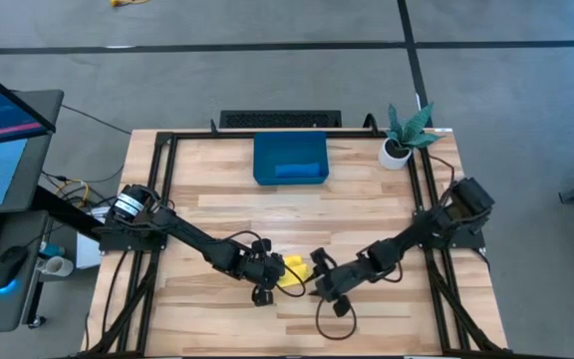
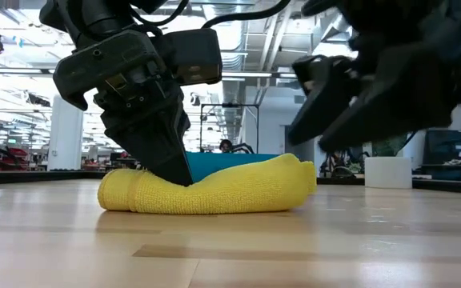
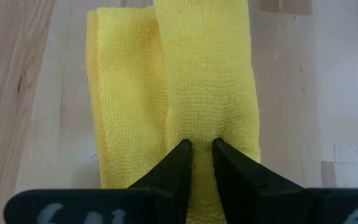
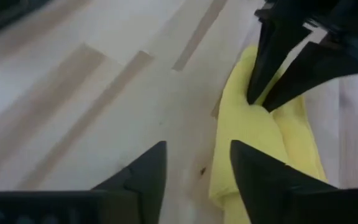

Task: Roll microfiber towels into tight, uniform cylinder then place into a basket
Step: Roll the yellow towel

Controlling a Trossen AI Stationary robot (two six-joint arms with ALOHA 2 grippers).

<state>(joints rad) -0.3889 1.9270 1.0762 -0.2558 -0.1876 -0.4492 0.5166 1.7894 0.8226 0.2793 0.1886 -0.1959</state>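
The yellow towel [image 1: 293, 271] lies as a loose roll on the table near the front middle, resting along its length [image 2: 214, 190]. My left gripper [image 3: 202, 148] is shut on it from the left. My right gripper [image 4: 197, 167] is open just right of the roll's end, above the table, touching nothing. The dark-blue tray [image 1: 267, 150] stands at the far middle. A lighter blue strip, which I take for the blue towel [image 1: 300, 171], lies inside it along the near wall. My left gripper pinches a raised ridge of the yellow towel's upper layer [image 3: 202, 134] between its two fingers. The fingers [image 2: 174, 160] come slanting down from above and from the table's left. The roll lies on the table under them, dented where they bite.
A small white pot with a green plant [image 1: 400, 140] stands at the far right. A black frame rail [image 1: 167, 199] runs along the table's edges. Bare wood lies between the roll and the tray.
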